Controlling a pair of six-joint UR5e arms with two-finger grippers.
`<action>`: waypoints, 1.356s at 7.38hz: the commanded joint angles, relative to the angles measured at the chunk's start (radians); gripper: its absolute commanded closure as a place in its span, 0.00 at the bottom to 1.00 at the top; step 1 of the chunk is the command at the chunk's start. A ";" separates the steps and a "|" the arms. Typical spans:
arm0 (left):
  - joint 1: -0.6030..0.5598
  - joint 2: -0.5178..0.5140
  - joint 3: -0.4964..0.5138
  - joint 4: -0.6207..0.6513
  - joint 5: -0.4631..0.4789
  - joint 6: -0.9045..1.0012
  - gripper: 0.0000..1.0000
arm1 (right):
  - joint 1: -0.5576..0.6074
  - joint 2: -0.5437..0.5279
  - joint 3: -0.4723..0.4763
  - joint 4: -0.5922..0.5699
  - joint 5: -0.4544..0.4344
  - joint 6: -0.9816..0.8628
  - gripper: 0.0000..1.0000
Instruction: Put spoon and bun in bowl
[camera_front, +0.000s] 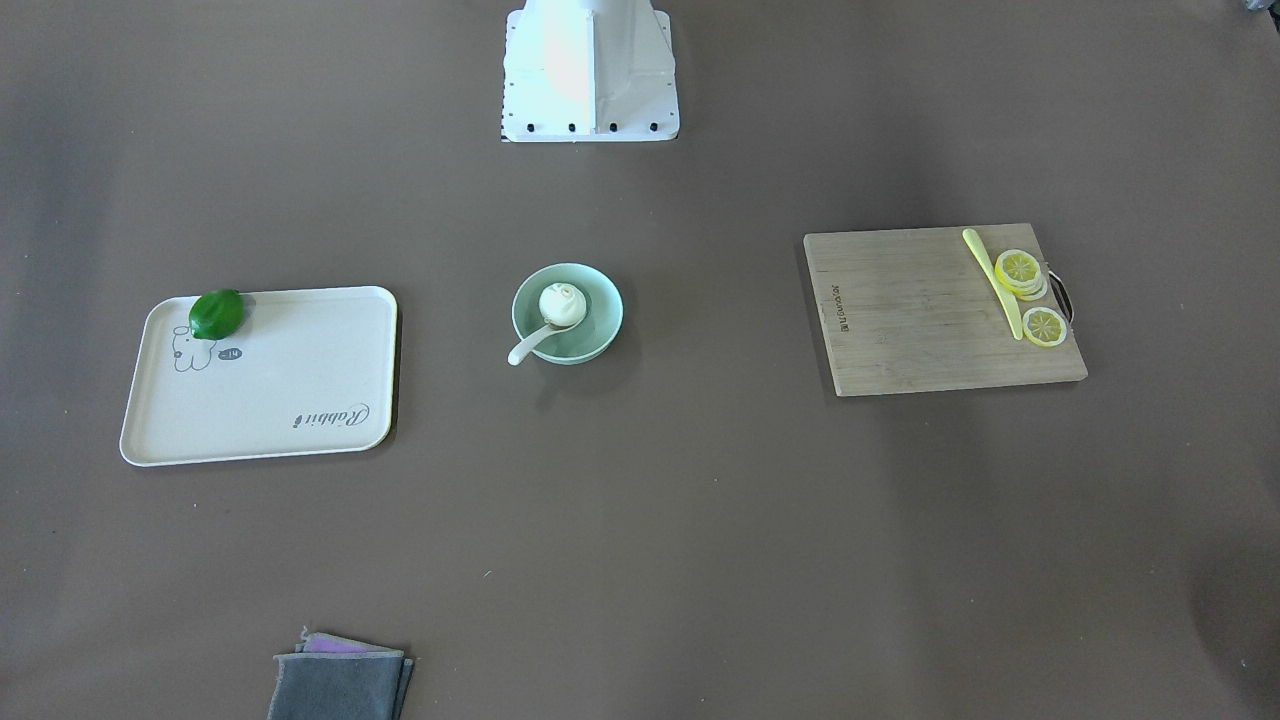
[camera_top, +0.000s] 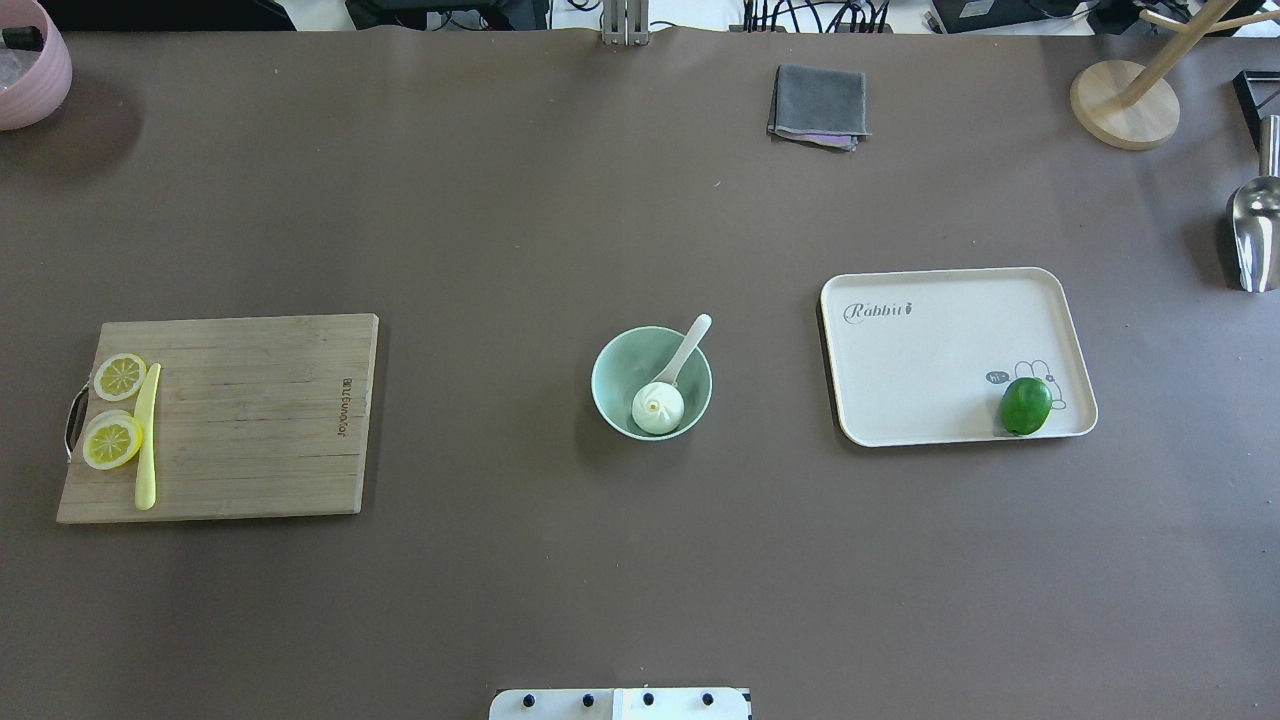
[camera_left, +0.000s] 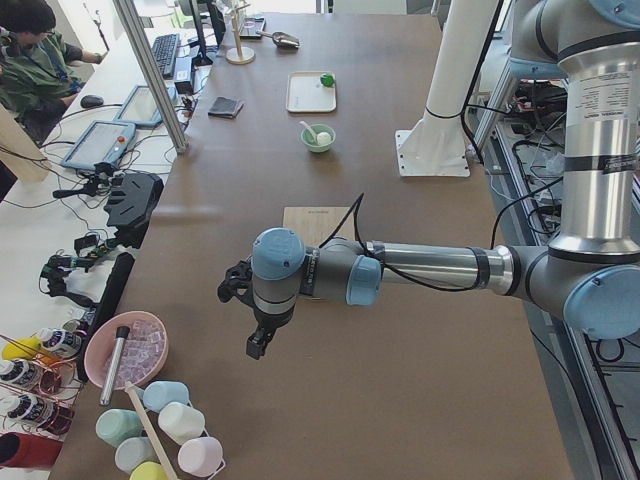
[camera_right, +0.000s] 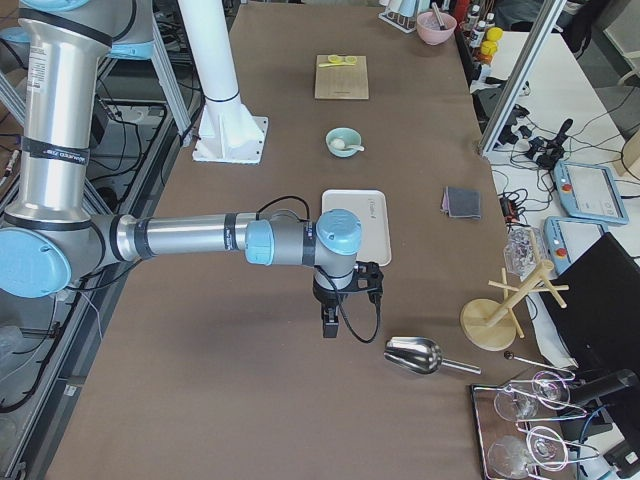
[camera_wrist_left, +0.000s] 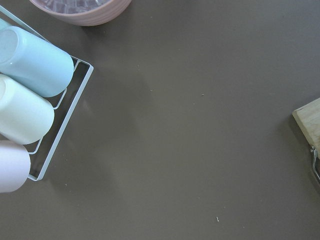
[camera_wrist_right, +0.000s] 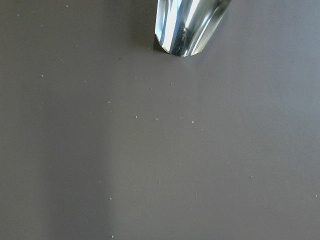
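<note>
Found bun (camera_top: 657, 408) and spoon (camera_top: 686, 352) inside bowl (camera_top: 610, 375) — handle axis slanting over its far rim; cannot tell jaw state of left gripper (camera_left: 256, 346) or right gripper (camera_right: 329, 327), both well apart from bowl, neither clearly nearer.

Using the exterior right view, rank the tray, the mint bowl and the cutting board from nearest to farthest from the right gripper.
Measured from the right gripper:
1. tray, just beyond the gripper along the table.
2. bowl, farther on at mid-table.
3. cutting board, toward the table's far end.
</note>
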 joint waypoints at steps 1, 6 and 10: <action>0.002 0.000 0.001 -0.001 0.000 0.000 0.01 | 0.000 0.000 0.000 0.000 0.002 0.000 0.00; 0.002 0.002 0.001 -0.001 0.000 0.000 0.01 | -0.002 0.000 0.000 0.000 0.026 0.000 0.00; 0.002 0.002 0.001 -0.001 0.000 0.000 0.01 | -0.002 0.000 -0.002 0.000 0.028 0.000 0.00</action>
